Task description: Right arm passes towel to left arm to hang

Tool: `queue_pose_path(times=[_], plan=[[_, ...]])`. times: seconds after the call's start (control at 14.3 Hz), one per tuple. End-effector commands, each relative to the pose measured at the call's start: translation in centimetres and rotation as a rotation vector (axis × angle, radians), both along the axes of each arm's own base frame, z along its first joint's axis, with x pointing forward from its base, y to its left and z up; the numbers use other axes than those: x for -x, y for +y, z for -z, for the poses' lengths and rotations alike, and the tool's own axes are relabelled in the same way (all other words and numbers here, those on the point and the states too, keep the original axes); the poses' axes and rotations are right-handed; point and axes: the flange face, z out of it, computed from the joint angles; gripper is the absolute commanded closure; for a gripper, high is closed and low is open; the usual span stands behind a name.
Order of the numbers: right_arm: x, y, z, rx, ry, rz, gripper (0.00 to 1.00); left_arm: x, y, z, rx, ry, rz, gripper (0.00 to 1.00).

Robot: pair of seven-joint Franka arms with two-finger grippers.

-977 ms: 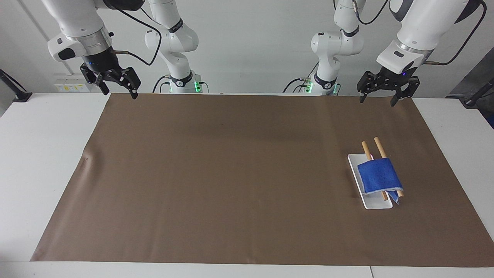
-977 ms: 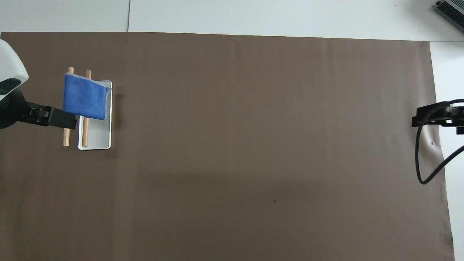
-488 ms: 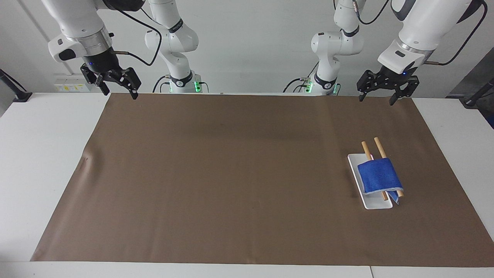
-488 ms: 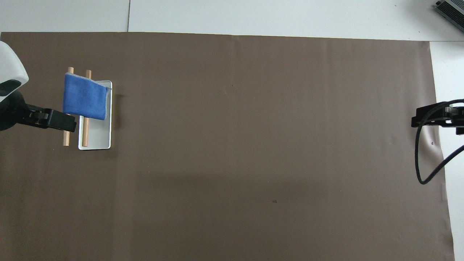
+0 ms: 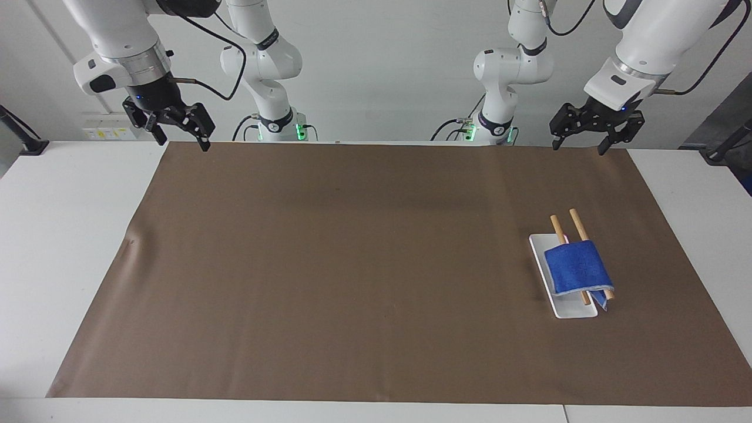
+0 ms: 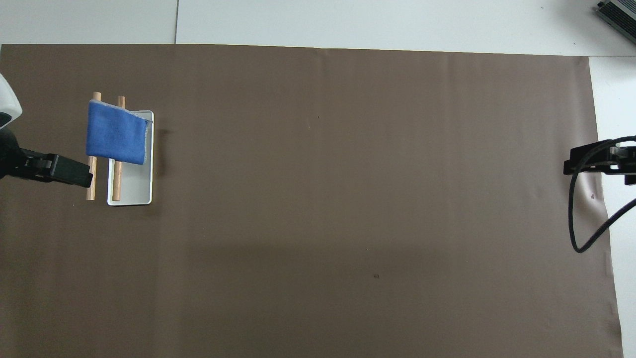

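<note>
On two rods (image 5: 578,229), the towel (image 5: 577,269) drapes crosswise, hiding their middles; both raised, spread grippers, left (image 5: 590,129) and right (image 5: 176,126), hold nothing.

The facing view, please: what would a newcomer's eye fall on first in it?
First the bright blue towel, draped over two wooden rods above a white tray toward the left arm's end of the brown mat. Then the two black grippers, both open and holding nothing: the left gripper and the right gripper each hang over the mat's edge nearest the robots.
</note>
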Motion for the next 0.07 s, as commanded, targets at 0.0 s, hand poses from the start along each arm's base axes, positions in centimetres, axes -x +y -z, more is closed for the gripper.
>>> queue_pose_path(times=[0.0], plan=[[0.78,-0.18,0.01,-0.002,0.004,-0.02,0.0,0.58,0.28,-0.45,0.003,0.007,-0.009,0.0]])
